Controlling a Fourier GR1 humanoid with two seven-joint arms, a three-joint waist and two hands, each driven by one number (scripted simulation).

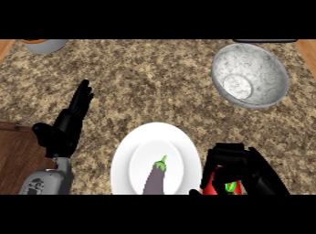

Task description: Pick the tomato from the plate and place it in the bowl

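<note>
My right hand (238,167) sits at the lower right, just beside the white plate (130,157), fingers curled round a red tomato (214,183) with a green stem; most of the tomato is hidden by the fingers. The plate lies at the lower centre and holds a purple eggplant (155,177). A grey speckled bowl (250,75) stands tilted toward me at the upper right, well beyond the right hand. My left hand (70,123) rests open at the left, fingers straight and pointing away, holding nothing.
The counter top is speckled granite (140,77). A grey container (44,45) with an orange inside shows at the top left edge. Brown wood (6,155) borders the counter at the lower left, and wooden strips run along both sides.
</note>
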